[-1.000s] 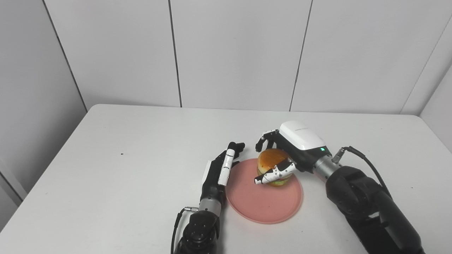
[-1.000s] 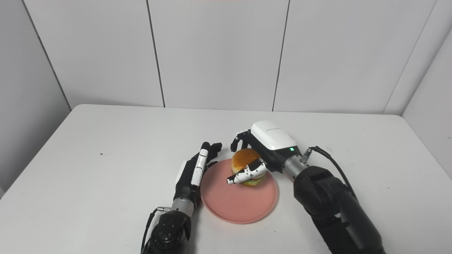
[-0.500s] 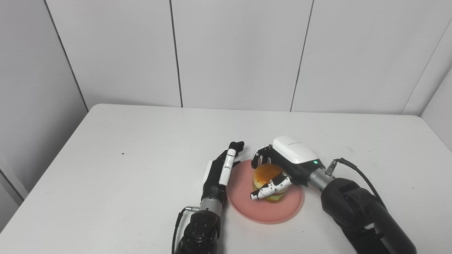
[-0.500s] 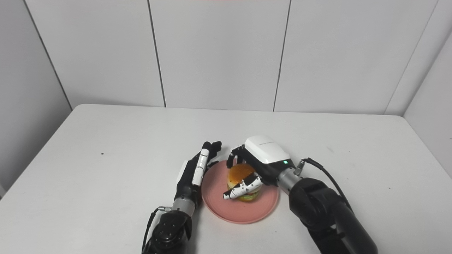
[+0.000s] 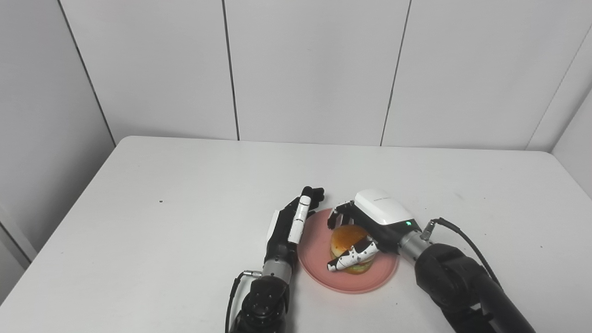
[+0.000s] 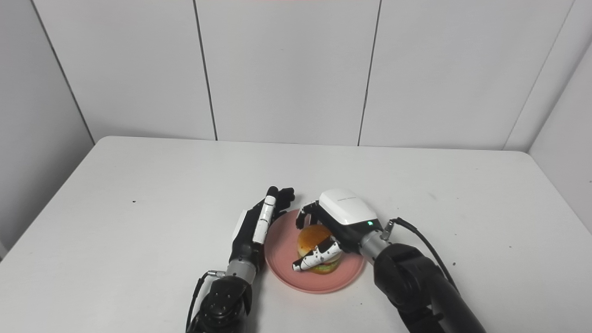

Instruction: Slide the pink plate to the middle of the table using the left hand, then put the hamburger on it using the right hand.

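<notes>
Right robot hand [image 5: 370, 226]: we see it closed around the hamburger [image 5: 349, 243].
Hamburger: on the pink plate [image 5: 319, 259], near middle of the tabletop [image 5: 185, 194].
Left robot hand [image 5: 289, 226]: we see fingers straight, holding nothing, against the plate's left rim.

Bright, even overhead light fills both sharp, glare-free views, casting only faint soft shadows on the white table [image 5: 162, 240] beneath the hands, with slight bowing of wall panel seams [image 5: 85, 69] near the edges.
</notes>
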Available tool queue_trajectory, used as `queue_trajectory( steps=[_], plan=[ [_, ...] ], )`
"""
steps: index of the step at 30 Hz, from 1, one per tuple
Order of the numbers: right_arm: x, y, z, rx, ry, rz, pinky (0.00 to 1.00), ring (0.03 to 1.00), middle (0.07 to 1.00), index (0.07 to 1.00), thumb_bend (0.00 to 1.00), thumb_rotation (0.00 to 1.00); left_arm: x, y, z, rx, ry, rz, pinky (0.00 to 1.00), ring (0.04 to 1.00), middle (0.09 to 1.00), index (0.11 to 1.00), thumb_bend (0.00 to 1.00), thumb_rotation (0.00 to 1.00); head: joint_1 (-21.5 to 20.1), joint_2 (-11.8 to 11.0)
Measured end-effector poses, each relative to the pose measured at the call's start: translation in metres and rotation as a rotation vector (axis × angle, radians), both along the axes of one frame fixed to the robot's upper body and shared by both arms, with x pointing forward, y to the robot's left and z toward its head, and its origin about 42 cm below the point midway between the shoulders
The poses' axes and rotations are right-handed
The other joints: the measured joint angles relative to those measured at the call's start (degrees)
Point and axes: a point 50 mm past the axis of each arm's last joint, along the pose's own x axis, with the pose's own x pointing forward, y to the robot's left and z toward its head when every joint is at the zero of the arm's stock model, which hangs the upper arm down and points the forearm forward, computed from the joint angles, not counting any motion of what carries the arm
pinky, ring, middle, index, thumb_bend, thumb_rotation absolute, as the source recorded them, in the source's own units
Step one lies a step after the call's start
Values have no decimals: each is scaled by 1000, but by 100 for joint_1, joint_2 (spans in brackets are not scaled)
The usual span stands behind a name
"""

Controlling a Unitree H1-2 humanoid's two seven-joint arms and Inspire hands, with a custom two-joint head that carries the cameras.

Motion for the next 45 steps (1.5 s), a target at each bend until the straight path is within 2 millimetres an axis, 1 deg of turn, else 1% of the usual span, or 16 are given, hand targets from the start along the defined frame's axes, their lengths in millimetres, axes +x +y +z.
queue_trajectory(
  steps=[3,9,13,16,17,20,23,28,29,31,32,34,36,41,43,45],
  plan=[
    [0,2,0,5,-3,0,288,371,464,568,693,392,0,0,0,0,0,-1,868,860,812,727,629,1000,-9,0],
    [1,3,-4,4,4,-8,304,386,475,569,692,392,0,0,0,-6,1,0,920,868,808,713,627,1000,-9,0],
    [2,2,-5,3,5,-12,312,395,480,572,689,384,0,0,0,-5,1,-1,933,890,834,722,635,1000,-17,9],
    [2,2,-6,6,1,-16,320,403,485,572,689,389,0,0,0,-5,1,-1,917,888,829,713,635,1000,-18,17],
    [2,2,-6,8,-1,-18,328,415,497,575,696,387,0,0,0,-6,1,0,946,902,837,711,642,1000,-26,18],
    [2,1,-6,11,-4,-20,329,420,508,579,703,388,0,1,0,-11,3,1,960,910,843,724,646,1000,-35,26],
    [2,2,-7,10,-5,-20,384,480,557,598,720,436,0,1,0,-21,7,2,942,903,851,740,644,1000,-35,26],
    [2,2,-7,-6,-12,-20,401,499,573,604,728,450,0,1,0,-22,8,2,941,903,853,744,642,1000,-44,26],
    [2,2,-7,-7,-13,-20,464,566,631,648,779,486,0,1,0,-23,8,2,850,857,833,754,632,994,-44,26],
    [1,2,-7,-9,-14,-19,498,600,661,669,808,506,0,2,0,-29,9,1,787,828,822,761,627,988,-53,26],
    [1,1,-7,-12,-13,-19,517,619,675,675,817,519,0,2,0,-33,10,1,775,820,818,760,625,987,-53,26],
    [1,0,-7,-18,-12,-19,566,660,703,684,836,545,0,3,0,-36,12,6,820,837,822,751,633,984,-53,26],
    [1,-1,-8,-27,-9,-16,619,695,723,684,851,559,0,3,0,-42,13,5,834,843,824,751,628,977,-53,18],
    [0,-3,-9,-41,-6,-9,761,787,778,689,879,563,0,3,0,-46,13,5,791,834,825,741,625,968,-61,18],
    [0,-3,-9,-40,-7,-7,769,801,784,687,891,567,0,3,0,-46,13,5,817,849,831,737,639,965,-79,9],
    [0,-3,-8,-38,-10,-5,752,797,780,678,901,557,0,3,0,-46,13,3,823,851,832,739,647,967,-114,0]
  ],
)
